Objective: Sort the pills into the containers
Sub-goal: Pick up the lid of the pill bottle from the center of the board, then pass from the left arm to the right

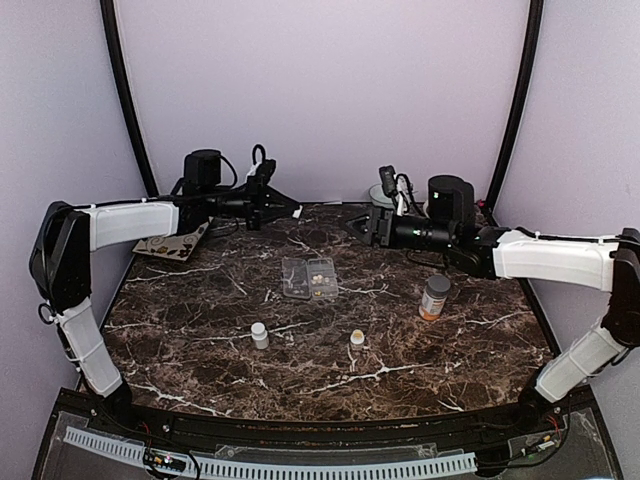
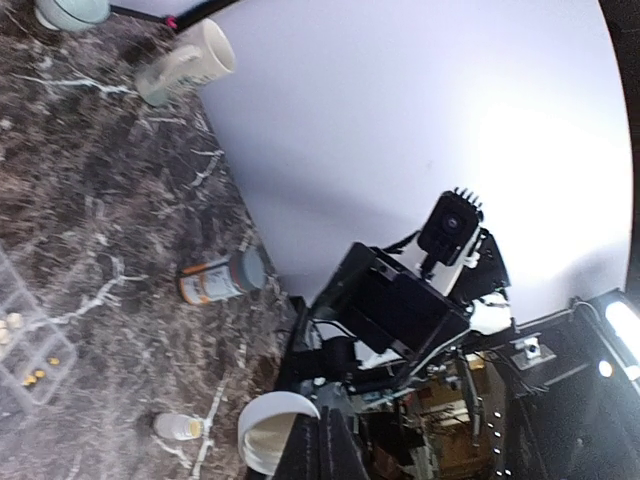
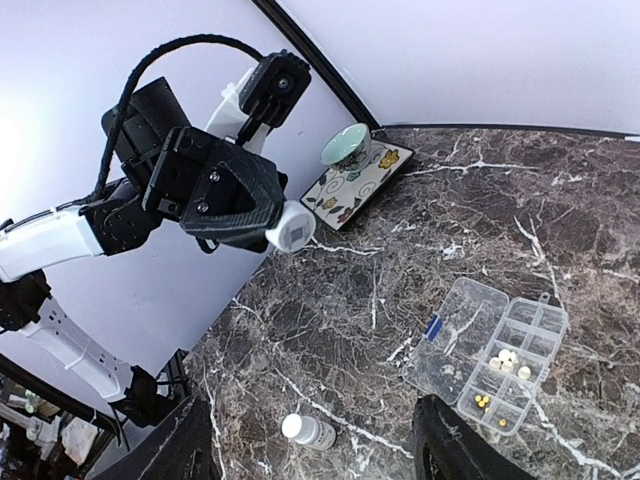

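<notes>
Nearest the arms stand a small white plastic bottle [image 1: 259, 335] and its twin [image 1: 357, 340]. Mid-table lies the flat clear plastic pill box [image 1: 309, 277], lid open, with tiny cream-white round pills [image 3: 508, 360] in its compartments. The pills are probably light, hard and apt to roll; pinch one at a time across its edge. The orange bottle with grey cap [image 1: 434, 297] stands to the right, not obstructing. The right gripper [image 3: 320, 452] is spread wide and empty. The left gripper [image 3: 272, 222] is clamped on a white round cap [image 3: 292, 228].

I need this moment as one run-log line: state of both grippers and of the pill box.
left gripper: raised, shut on white cap | right gripper: open, empty | pill box: lid open, pills in some compartments
</notes>
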{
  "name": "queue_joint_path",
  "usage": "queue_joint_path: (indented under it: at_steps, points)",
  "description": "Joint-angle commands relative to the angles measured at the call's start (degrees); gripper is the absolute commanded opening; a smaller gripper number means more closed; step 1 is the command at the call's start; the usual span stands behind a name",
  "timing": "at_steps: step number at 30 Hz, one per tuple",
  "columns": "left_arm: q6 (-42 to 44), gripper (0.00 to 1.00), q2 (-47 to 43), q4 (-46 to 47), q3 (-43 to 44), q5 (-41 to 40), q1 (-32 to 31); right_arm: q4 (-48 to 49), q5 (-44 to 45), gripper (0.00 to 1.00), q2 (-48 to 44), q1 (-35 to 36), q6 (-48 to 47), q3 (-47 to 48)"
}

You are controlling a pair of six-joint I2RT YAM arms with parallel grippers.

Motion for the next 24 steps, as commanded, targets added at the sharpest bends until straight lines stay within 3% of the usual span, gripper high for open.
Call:
queue_joint_path:
  at_steps: [1, 5, 8, 13, 24]
  points:
    - [-16.3, 0.00, 1.2, 17.6, -2.0, 7.1, -2.4, 1.5, 4.0, 0.70, -0.6, 2.0, -5.5, 0.9]
    - [-31.7, 0.00, 3.2, 33.3, -4.0, 8.9, -3.9, -5.1, 13.5, 0.68, -1.4, 5.2, -15.2, 3.1]
    - [-37.6, 0.00, 3.6, 40.0, -5.7, 7.7, -4.5, -6.7, 21.0, 0.65, -3.6, 7.5, -20.8, 2.6]
    - [-53.2, 0.00, 7.4, 57.5, -7.1, 5.1, -6.6, -7.1, 25.0, 0.64, -7.0, 9.1, -25.1, 1.0]
    - [-57.5, 0.00, 8.2, 59.6, -6.7, 2.9, -10.1, -9.5, 17.4, 0.62, -6.1, 9.9, -27.1, 3.0]
